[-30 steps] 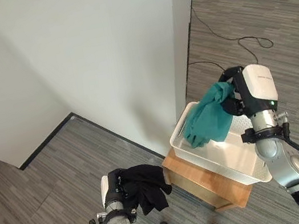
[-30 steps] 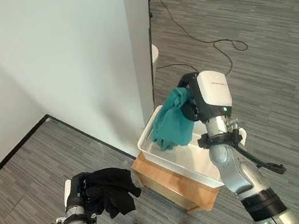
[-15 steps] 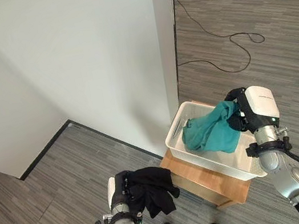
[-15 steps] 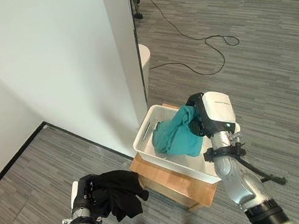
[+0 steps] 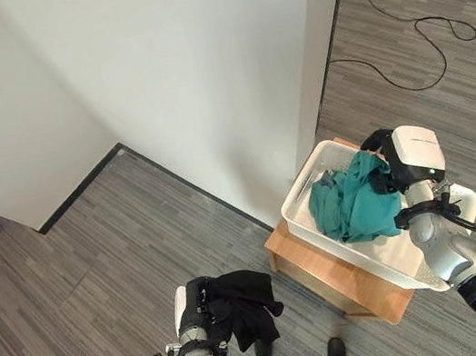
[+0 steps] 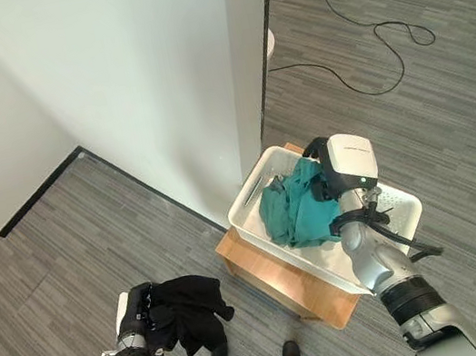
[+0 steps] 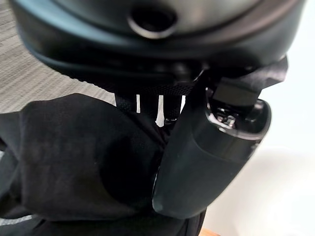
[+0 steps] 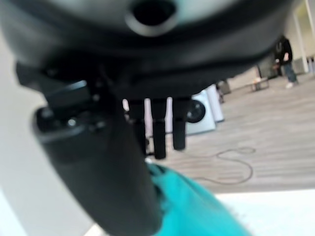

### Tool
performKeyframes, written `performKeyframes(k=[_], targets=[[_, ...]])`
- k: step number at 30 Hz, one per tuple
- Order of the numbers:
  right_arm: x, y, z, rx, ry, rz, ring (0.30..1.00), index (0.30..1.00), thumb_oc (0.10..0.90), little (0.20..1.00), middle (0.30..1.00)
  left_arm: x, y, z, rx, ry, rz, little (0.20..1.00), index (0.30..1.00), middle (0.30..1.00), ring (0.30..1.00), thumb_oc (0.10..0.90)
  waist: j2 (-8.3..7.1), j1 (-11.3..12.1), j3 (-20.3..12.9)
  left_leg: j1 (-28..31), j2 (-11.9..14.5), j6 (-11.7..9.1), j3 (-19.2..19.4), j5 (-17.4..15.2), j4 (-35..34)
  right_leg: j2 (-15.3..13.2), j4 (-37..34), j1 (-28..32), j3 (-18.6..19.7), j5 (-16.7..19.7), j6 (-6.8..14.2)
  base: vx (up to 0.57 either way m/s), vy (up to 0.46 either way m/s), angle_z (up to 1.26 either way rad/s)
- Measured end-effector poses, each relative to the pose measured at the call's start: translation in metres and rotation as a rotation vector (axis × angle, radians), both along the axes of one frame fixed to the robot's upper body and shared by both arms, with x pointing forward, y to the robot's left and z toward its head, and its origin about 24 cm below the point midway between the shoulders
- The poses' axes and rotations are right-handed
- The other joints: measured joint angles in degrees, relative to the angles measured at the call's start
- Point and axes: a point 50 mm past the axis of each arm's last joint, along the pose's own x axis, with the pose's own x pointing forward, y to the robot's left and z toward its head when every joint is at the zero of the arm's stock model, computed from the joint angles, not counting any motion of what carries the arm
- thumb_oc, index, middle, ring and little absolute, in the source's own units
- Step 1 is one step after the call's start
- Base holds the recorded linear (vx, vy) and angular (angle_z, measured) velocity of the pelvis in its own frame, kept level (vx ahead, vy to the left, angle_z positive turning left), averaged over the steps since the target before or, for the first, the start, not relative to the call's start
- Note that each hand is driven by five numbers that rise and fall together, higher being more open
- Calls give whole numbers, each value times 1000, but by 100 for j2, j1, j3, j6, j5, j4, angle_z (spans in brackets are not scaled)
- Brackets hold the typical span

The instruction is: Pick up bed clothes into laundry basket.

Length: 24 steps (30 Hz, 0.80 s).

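A white laundry basket (image 5: 302, 221) stands on a low wooden box (image 5: 325, 279) beside a wall corner. A teal cloth (image 5: 348, 206) lies bunched inside it, in its left half. My right hand (image 5: 381, 155) hovers at the cloth's upper edge. In the right wrist view its fingers (image 8: 158, 132) are straight, with the teal cloth (image 8: 192, 206) lying past the thumb. Low over the floor, my left hand (image 5: 198, 307) is shut on a black garment (image 5: 248, 303). In the left wrist view the thumb (image 7: 206, 162) presses over that black garment (image 7: 74, 152).
A white wall with a projecting corner (image 5: 319, 62) rises just behind the basket. A black power cord (image 5: 434, 33) loops over the grey plank floor at the back right. Open floor lies to the left of the box.
My right hand has come down and laid the hanging teal cloth in the basket. The left hand keeps hold of the black garment. The camera has shifted.
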Motion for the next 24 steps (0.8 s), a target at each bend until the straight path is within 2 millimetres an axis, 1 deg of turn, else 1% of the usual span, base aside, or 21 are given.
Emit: performKeyframes(k=[2,3,4,5,6,7,8,9,10,12,14,15,17,18,19,20,21,22,23,24], targets=[[-7,2,4,90,-47,-7,900,900,800,900,900,4,-1,3,1,-15,-2,300,300,300,300,400,3,21,62,8,-4,0,-7,0,0,-4,0,20,-1,-3,5,48,21,3],[-15,8,9,159,-114,1,900,900,800,900,900,6,1,5,5,-25,12,300,300,300,300,400,2,2,121,34,-5,0,0,0,-1,-6,0,44,7,-4,5,61,22,0],[-20,14,14,190,-155,22,900,900,800,900,900,7,4,5,11,-29,32,300,300,300,300,400,0,-65,135,39,-11,-1,3,-1,-1,-15,0,47,11,-5,6,66,26,1],[-26,14,17,219,-180,28,900,900,800,900,900,7,5,6,15,-32,39,300,300,300,300,400,7,-88,140,43,-19,-1,-1,-1,-1,-19,0,59,3,-8,9,60,19,-1],[-39,16,22,273,-256,25,900,900,800,900,900,8,9,7,26,-39,62,300,300,300,300,400,0,-116,149,87,-25,-2,19,-3,-1,-29,1,94,21,-10,12,62,18,1],[-48,15,24,291,-295,24,900,900,800,900,900,8,11,7,36,-40,76,300,300,300,300,400,-1,-146,150,135,-40,-2,29,-3,-2,-41,0,148,13,-21,27,58,16,-3],[-55,12,21,294,-311,10,900,900,800,900,900,7,14,8,50,-44,90,300,300,300,300,400,-13,-224,156,198,-50,-1,49,-7,-4,-57,0,200,26,-34,40,55,13,-2],[-60,7,20,292,-322,-8,900,900,800,900,900,7,18,10,64,-56,107,300,300,300,300,400,-13,-278,157,241,-60,4,75,-16,-4,-68,0,239,38,-40,42,41,-2,-7],[-67,-3,14,283,-322,-47,900,900,800,900,900,8,21,16,95,-78,112,300,300,300,300,400,-18,-325,157,264,-57,27,100,-50,-6,-71,-1,254,63,-51,45,22,-8,-10],[-81,-18,-5,271,-261,-133,900,900,800,900,900,8,30,26,126,-125,147,300,300,300,300,400,-27,-420,157,307,-59,39,166,-72,-5,-79,0,263,144,-60,50,14,-12,-17],[-95,-35,-37,253,-136,-237,900,900,800,900,900,6,42,45,172,-210,184,300,300,300,300,400,-59,-448,151,391,-60,58,260,-108,-7,-85,1,287,276,-60,53,-10,-9,-31],[-106,-43,-59,243,-45,-301,900,900,800,900,900,7,50,57,217,-270,215,300,300,300,300,400,-44,-504,145,426,-64,58,348,-120,-7,-97,1,295,326,-52,54,-18,-12,-27],[-120,-52,-88,231,84,-370,900,900,800,900,900,11,58,79,292,-366,219,300,300,300,300,400,-41,-602,143,451,-56,63,390,-123,-6,-95,0,297,368,-34,46,-15,-9,-16],[-132,-55,-107,220,172,-397,900,900,800,900,900,14,61,94,339,-437,213,300,300,300,300,400,-31,-633,140,473,-51,64,414,-122,-4,-93,-1,298,398,-30,47,-16,-6,-13],[-137,-55,-115,212,210,-403,900,900,800,900,900,16,61,101,353,-469,208,300,300,300,300,400,-30,-663,139,485,-48,64,424,-122,-4,-91,-1,304,421,-28,47,-26,-13,-11],[-145,-52,-129,200,285,-400,900,900,800,900,900,22,61,117,377,-536,199,300,300,300,300,400,-21,-709,135,508,-46,64,448,-122,-4,-90,0,324,438,-29,48,-24,-14,-11],[-151,-48,-140,192,342,-389,900,900,800,900,900,26,60,132,395,-604,190,300,300,300,300,400,-3,-729,135,525,-43,64,471,-123,-4,-91,0,326,465,-24,55,-36,-18,-14],[-158,-44,-149,181,395,-371,900,900,800,900,900,32,54,147,405,-687,177,300,300,300,300,400,37,-749,131,553,-43,65,498,-123,-5,-93,0,338,484,-15,62,-25,-15,-14],[-163,-41,-155,163,430,-351,900,900,800,900,900,35,51,157,404,-731,169,300,300,300,300,400,46,-794,130,575,-39,66,526,-124,-5,-92,-14,350,523,-14,65,-71,-21,-14],[-164,-36,-160,147,458,-315,900,900,800,900,900,38,48,170,403,-795,157,300,300,300,300,400,56,-828,125,601,-34,66,543,-125,-4,-88,-9,358,550,-15,67,-26,-24,-10]])
